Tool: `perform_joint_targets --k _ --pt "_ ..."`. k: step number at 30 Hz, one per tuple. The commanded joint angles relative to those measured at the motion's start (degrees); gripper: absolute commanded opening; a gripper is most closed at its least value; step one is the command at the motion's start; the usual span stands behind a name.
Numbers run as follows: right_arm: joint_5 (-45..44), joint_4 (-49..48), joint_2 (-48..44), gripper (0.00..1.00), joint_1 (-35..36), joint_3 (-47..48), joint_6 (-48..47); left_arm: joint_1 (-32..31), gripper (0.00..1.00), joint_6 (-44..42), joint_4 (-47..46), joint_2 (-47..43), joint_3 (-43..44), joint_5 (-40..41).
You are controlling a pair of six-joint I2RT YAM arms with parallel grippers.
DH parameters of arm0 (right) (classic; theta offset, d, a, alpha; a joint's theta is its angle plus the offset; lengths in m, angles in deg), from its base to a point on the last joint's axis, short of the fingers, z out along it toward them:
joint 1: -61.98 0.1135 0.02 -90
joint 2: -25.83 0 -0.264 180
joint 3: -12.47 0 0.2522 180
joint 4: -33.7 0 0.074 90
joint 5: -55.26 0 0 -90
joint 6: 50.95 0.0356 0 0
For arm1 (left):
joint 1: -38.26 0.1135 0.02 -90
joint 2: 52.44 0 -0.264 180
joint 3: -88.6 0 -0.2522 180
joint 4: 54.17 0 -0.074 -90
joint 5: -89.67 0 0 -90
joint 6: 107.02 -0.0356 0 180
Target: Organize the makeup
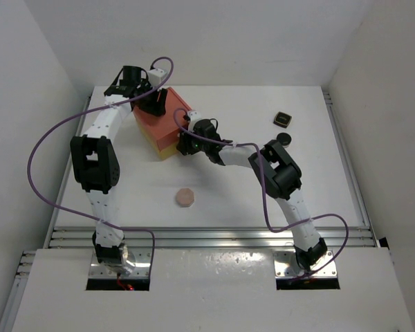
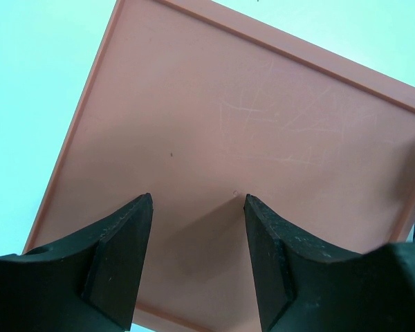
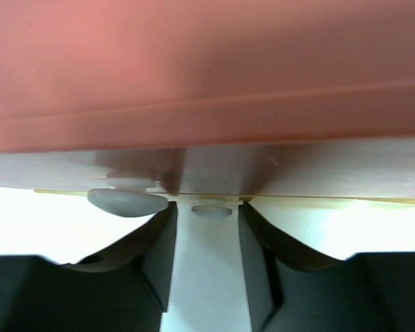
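Observation:
The peach octagonal compact (image 1: 185,197) lies on the table in front of the box. The black square compact (image 1: 283,118) and the black round compact (image 1: 284,138) lie at the back right. The bottles and the vial are out of view. My left gripper (image 1: 154,105) is open and empty, its fingertips (image 2: 146,204) resting on or just above the orange top of the drawer box (image 2: 249,124). My right gripper (image 1: 187,144) is at the box's front face, open, its jaws either side of a small white drawer knob (image 3: 211,209) without touching it.
The orange-and-yellow drawer box (image 1: 167,131) stands at the back left of the white table (image 1: 235,200). A second, larger white knob (image 3: 128,200) sits just left of my right gripper's left finger. White walls enclose the table on three sides.

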Motion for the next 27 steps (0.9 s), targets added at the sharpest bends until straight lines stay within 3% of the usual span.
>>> perform_joint_targets --k 1,13,18,27 --pt "-0.3 -5.6 0.1 0.38 0.3 2.5 -0.2 0.2 0.61 1.7 9.4 5.5 -3.3 -0.6" --pt "-0.1 -7.5 -3.4 0.01 0.2 -2.6 -2.3 0.2 0.61 1.7 9.4 5.5 -3.3 -0.6" --pt "2.7 -8.2 -6.5 0.00 0.5 -7.7 -3.5 0.2 0.61 1.2 9.4 5.5 -3.3 -0.6" --pt "8.6 -9.4 -20.7 0.00 1.3 -25.9 -6.7 0.8 0.61 1.2 9.4 6.0 -3.3 -0.1"
